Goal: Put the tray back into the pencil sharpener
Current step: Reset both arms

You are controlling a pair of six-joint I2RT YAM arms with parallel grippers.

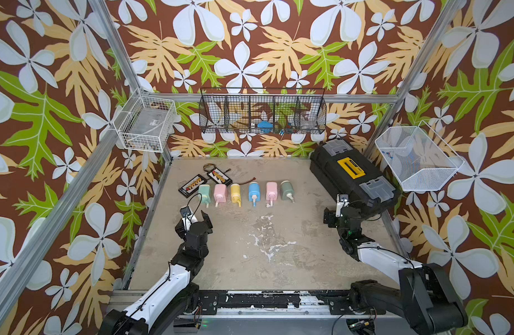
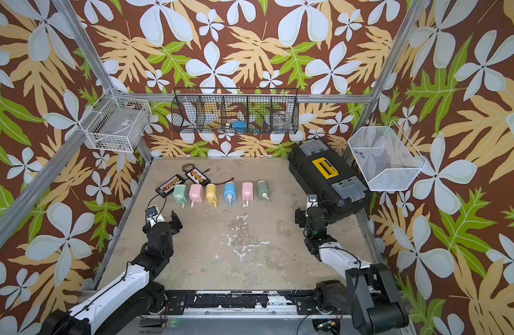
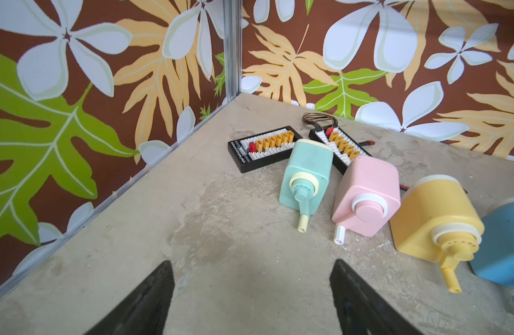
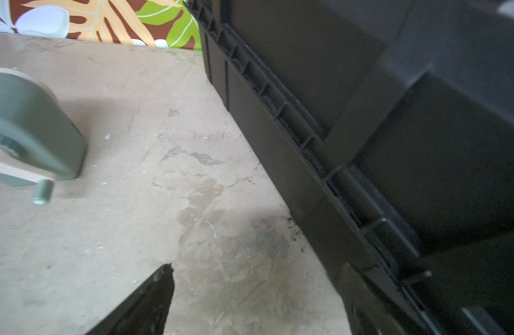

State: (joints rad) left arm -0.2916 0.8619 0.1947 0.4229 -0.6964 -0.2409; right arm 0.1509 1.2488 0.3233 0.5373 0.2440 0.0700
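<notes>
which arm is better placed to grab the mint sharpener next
Left: left claw is open, facing the nearby mint sharpener; right claw sits by the toolbox at the row's other end.

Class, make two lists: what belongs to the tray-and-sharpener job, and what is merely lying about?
Job:
row of six pastel plastic crank pencil sharpeners

Lying about:
black connector boards with orange plugs
black plastic toolbox
white wire basket
black wire rack
white mesh basket

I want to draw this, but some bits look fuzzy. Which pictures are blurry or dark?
Right wrist view: the black toolbox fills half the picture, dark and soft. Left wrist view: the mint sharpener is crisp; the blue sharpener at the edge blurs. Both top views: evenly lit.
</notes>
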